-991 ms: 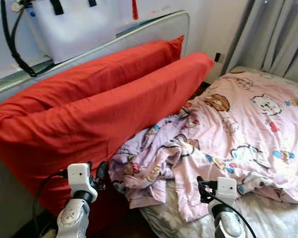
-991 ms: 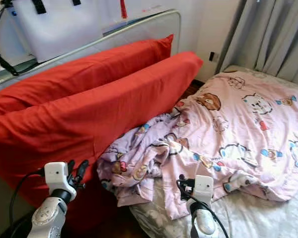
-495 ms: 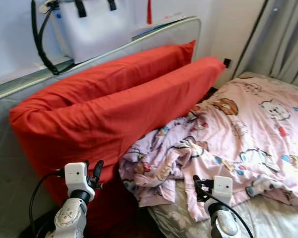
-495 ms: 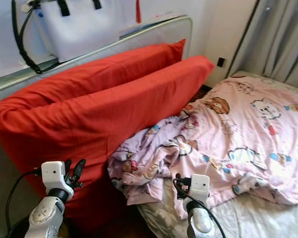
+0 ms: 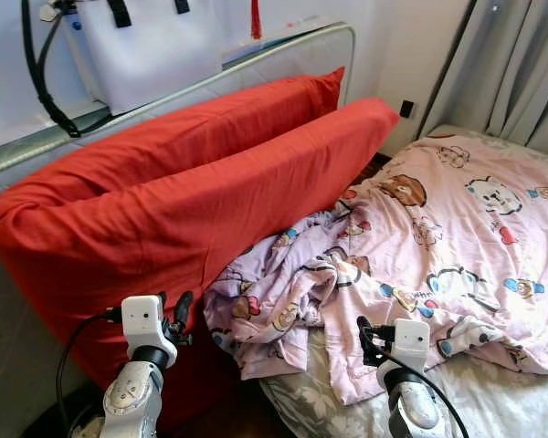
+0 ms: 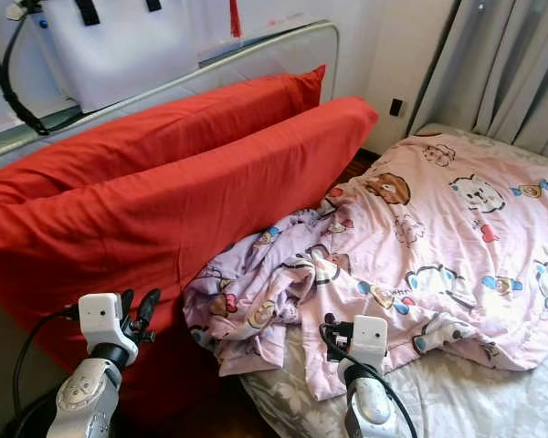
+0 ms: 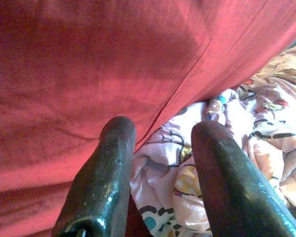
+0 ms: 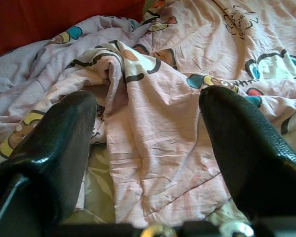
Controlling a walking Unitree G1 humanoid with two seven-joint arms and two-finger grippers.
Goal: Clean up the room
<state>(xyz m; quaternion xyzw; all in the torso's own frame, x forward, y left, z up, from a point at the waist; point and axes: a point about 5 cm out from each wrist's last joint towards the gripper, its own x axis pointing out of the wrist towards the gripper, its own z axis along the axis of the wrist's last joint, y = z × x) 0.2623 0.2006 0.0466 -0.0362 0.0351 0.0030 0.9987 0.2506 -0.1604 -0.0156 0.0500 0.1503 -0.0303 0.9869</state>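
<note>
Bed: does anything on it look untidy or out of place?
Yes. The pink cartoon-print blanket is not spread flat: its near end is bunched into a crumpled heap against the red cushion, leaving the grey sheet bare. The folded red cushion stands on edge along the upright mattress.

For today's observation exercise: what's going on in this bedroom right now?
The robot faces a bed with a rumpled pink cartoon blanket bunched against a folded red cushion. Its left tool is open near the cushion, its right tool open just above the blanket's edge. Neither holds anything yet.
</note>
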